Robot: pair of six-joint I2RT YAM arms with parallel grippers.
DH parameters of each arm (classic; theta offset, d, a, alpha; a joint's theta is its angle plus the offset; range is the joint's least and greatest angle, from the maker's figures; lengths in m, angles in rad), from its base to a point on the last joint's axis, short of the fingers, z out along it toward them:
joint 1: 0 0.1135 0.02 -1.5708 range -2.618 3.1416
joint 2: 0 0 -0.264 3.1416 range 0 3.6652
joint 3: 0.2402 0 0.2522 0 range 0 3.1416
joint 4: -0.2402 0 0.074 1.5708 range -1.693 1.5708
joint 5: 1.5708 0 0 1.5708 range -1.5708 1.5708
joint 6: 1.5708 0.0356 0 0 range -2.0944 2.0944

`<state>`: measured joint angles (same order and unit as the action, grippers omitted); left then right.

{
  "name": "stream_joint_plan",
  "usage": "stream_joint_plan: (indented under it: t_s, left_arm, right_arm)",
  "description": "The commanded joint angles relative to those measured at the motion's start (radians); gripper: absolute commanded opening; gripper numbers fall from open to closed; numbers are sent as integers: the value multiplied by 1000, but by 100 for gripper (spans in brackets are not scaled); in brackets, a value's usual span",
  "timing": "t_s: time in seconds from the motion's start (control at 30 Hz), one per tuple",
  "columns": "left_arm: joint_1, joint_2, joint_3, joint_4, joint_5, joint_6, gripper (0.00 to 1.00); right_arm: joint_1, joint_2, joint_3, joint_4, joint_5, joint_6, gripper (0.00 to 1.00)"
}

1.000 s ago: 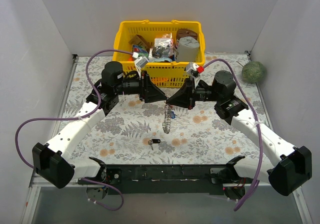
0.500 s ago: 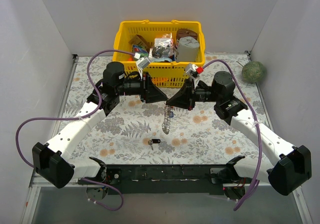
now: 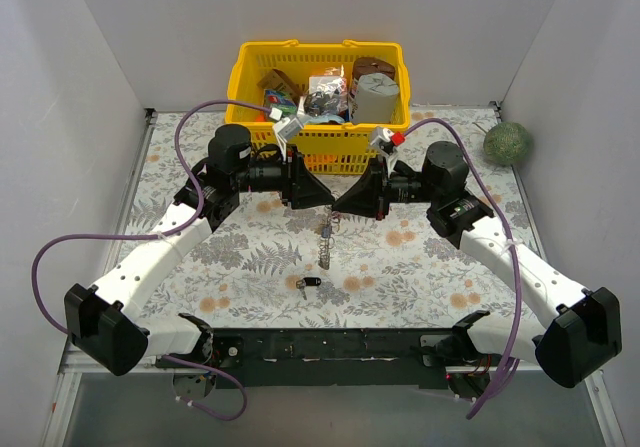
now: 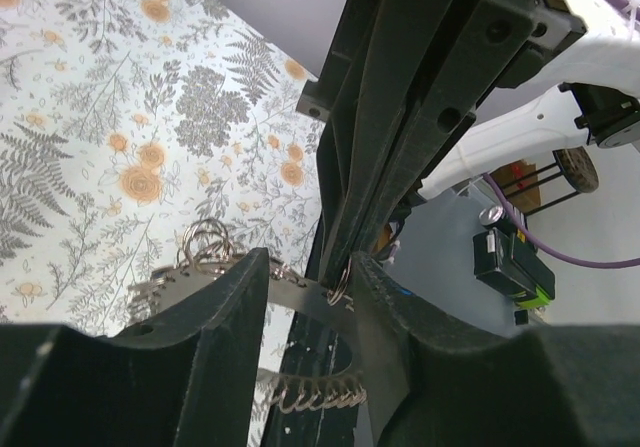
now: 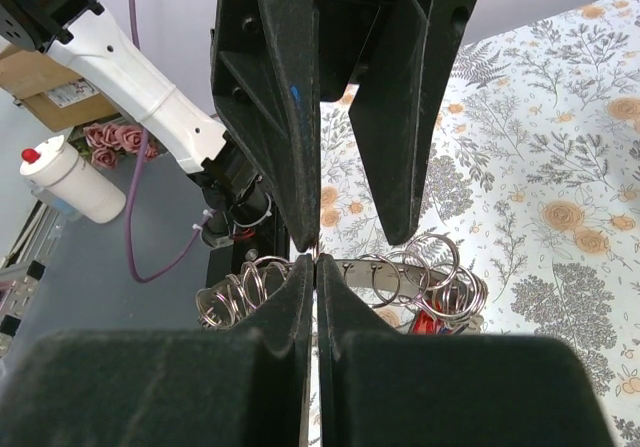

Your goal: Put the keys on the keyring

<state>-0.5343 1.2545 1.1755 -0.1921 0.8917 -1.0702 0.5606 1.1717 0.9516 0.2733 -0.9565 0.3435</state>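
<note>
The keyring [image 3: 324, 245], a metal band strung with many small split rings, hangs over the floral table between the two arms. My right gripper [image 3: 340, 208] [image 5: 316, 262] is shut on one thin split ring at the keyring's [image 5: 400, 267] top. My left gripper [image 3: 329, 203] [image 4: 308, 267] faces it tip to tip with a clear gap between its fingers, and the keyring's band [image 4: 295, 295] crosses just beyond that gap. A red and blue head [image 5: 430, 319] hangs among the rings. One black-headed key [image 3: 308, 283] lies on the table below, apart from both grippers.
A yellow basket [image 3: 320, 153] full of odds and ends stands right behind the grippers. A green ball [image 3: 507, 143] rests by the right wall. White walls close in the table on three sides.
The left gripper has stayed facing the right gripper's tips, its jaws narrowing and then widening a little. The hanging keyring has shifted slightly left. The black key has not moved.
</note>
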Motion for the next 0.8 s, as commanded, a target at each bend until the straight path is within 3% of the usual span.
stream_joint_plan:
  t_s: [0.0, 0.17, 0.37, 0.53, 0.77]
  left_arm:
    - [-7, -20, 19, -64, -20, 53, 40]
    - [-9, -21, 21, -86, -33, 69, 43]
    - [-9, -14, 24, -86, -37, 70, 31]
    - [-7, -15, 24, -69, -40, 69, 12]
    - [-9, -63, -10, 9, -48, 36, 7]
  right_arm:
    - [-10, -7, 15, 119, -18, 25, 1]
    - [-10, -6, 15, 124, -25, 29, 1]
    - [-10, -3, 10, 147, -41, 45, 1]
    - [-10, -3, 7, 164, -57, 51, 1]
    - [-10, 0, -11, 184, -100, 52, 1]
